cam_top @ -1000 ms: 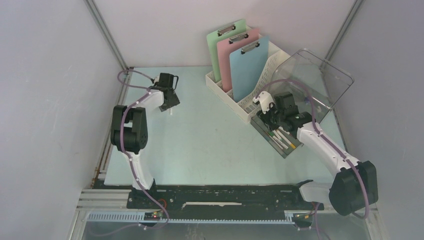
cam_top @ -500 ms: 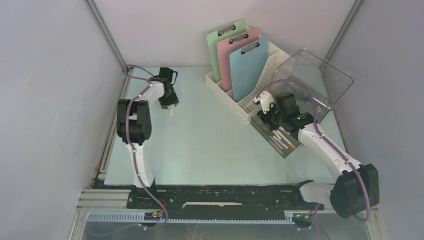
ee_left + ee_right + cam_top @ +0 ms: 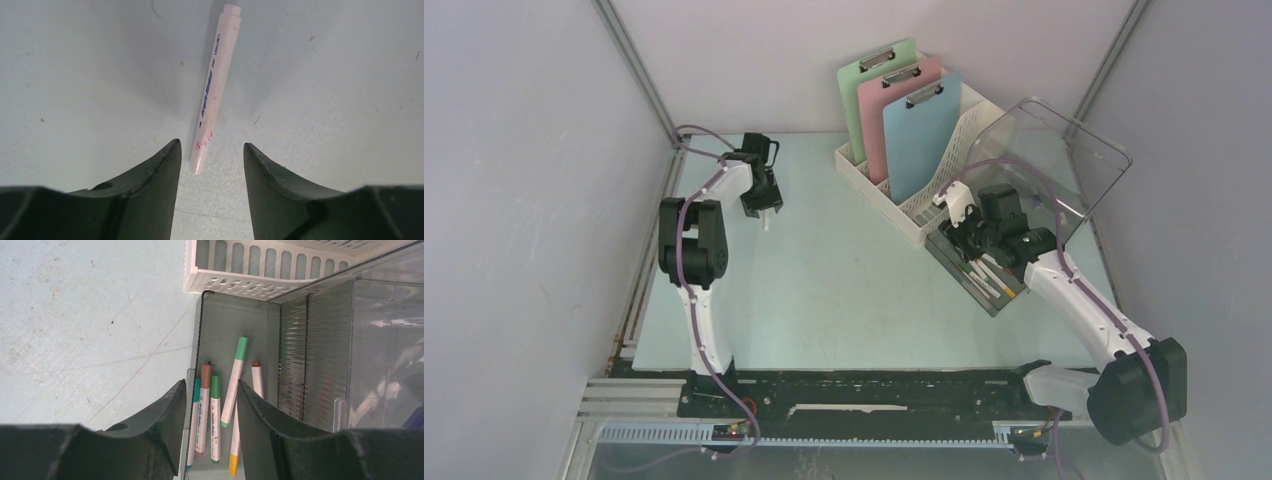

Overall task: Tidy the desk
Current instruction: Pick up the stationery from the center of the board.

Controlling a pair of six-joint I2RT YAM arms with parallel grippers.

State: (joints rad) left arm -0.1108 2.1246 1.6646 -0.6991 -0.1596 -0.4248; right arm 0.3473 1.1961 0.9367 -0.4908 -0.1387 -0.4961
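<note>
The desk (image 3: 844,290) is a pale mint-blue top. A white-pink marker (image 3: 215,75) lies on it at the far left (image 3: 767,223). My left gripper (image 3: 211,145) hovers open over it, the marker's near end between the fingertips and closer to the left finger, untouched. In the top view that gripper (image 3: 764,211) sits near the desk's far left corner. My right gripper (image 3: 210,383) is open and empty above a dark grey tray (image 3: 235,325) holding several markers (image 3: 215,415). The top view places it (image 3: 970,250) at the right.
A white file rack (image 3: 904,205) at the back holds a green (image 3: 864,95), a pink (image 3: 896,110) and a blue clipboard (image 3: 921,140). A clear plastic box (image 3: 1049,165) stands tilted beside the tray (image 3: 984,283). Grey walls close in on both sides.
The left arm shifted and turned slightly, keeping its gripper over the marker. The right arm shifted slightly rightward over the tray.
</note>
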